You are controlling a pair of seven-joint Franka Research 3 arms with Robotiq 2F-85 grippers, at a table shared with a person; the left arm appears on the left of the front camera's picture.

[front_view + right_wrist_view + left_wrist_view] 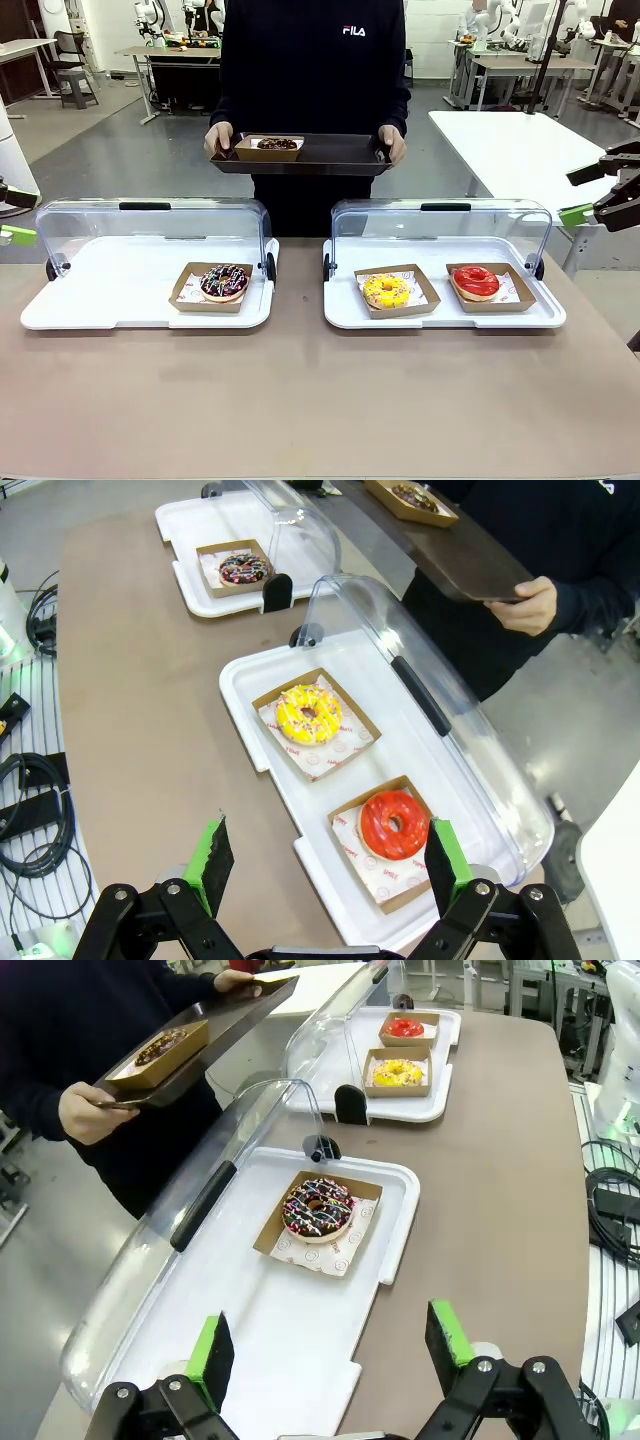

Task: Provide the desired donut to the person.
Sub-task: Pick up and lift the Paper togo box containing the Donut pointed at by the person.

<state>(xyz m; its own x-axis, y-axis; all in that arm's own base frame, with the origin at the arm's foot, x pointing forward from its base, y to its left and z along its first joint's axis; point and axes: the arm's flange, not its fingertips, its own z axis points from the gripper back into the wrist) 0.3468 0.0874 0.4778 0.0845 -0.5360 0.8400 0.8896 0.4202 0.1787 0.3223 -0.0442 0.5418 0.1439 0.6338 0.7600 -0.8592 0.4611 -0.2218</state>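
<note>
Brown worktop [300, 400] is seen stretching across the foreground, and its near strip is left bare. At the left side the left tool [328, 1338] is held up near the outer end of the left white tray [100, 300], green-padded fingers spread wide, nothing gripped between them. At the right side the right tool [328, 845] is held the same way by the outer end of the right white tray [345, 312], fingers parted and nothing held.

Further back, both trays are set side by side with a gap between them, and their clear lids [150, 235] are swung up and open toward the far edge. On the left tray a chocolate sprinkled donut [224, 282] is seated in a brown card holder near the inner end. On the right tray a yellow donut [386, 290] and a red donut [476, 282] are laid in separate card holders, just beside each other, the red one nearer the outer end.

Beyond the worktop the person [310, 60] is stood facing it, and a dark serving tray [330, 160] is gripped with one hand at each end. On that tray a dark chocolate donut [277, 144] is carried in a card holder, toward picture left. Behind, a white table [520, 150] and a workshop floor are made out
</note>
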